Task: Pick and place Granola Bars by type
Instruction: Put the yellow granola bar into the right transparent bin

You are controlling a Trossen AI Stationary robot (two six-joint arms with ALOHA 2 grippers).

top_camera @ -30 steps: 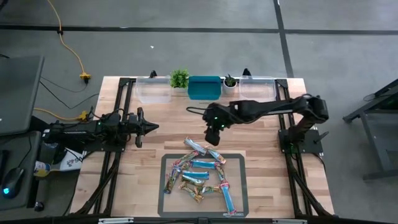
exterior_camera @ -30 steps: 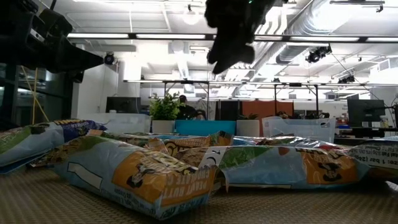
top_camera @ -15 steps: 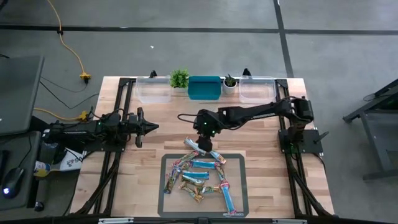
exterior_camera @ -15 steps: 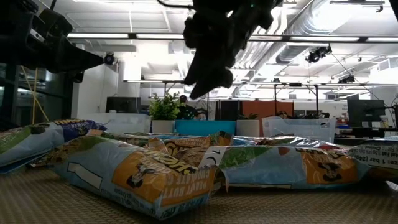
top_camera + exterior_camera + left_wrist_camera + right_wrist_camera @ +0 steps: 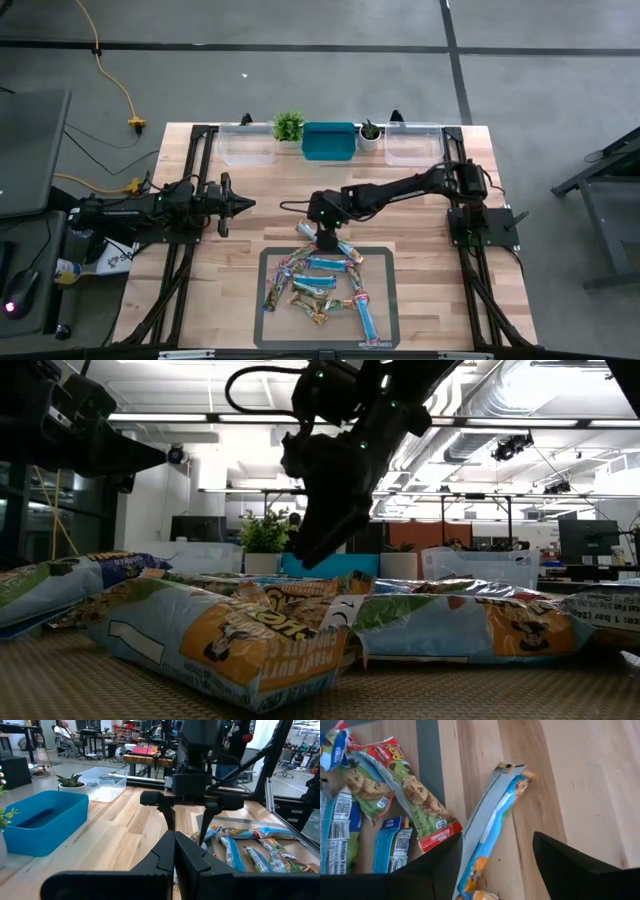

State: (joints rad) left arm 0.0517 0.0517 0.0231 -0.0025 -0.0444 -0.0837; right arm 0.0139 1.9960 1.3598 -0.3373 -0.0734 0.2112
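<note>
Several granola bars (image 5: 322,285) lie in a loose pile on a grey mat (image 5: 385,262) near the table's front. One light blue bar (image 5: 492,822) sticks out over the mat's far edge onto the wood (image 5: 306,231). My right gripper (image 5: 495,870) hangs open just above this bar, slanting down, with one finger on either side of it and no touch showing. It also shows in the left wrist view (image 5: 189,827) and in the low view (image 5: 315,545). My left gripper (image 5: 245,204) waits shut at the table's left, pointing level (image 5: 175,855).
Along the far edge stand a clear bin (image 5: 248,146), a blue bin (image 5: 329,141) and another clear bin (image 5: 413,144), with two small potted plants (image 5: 288,126) (image 5: 370,130) between them. Bare wood lies between the bins and the mat.
My right gripper has come down and moved toward the table's left and near edges, from above the bare wood to just over the light blue bar at the mat's far edge. The bars lie as before.
</note>
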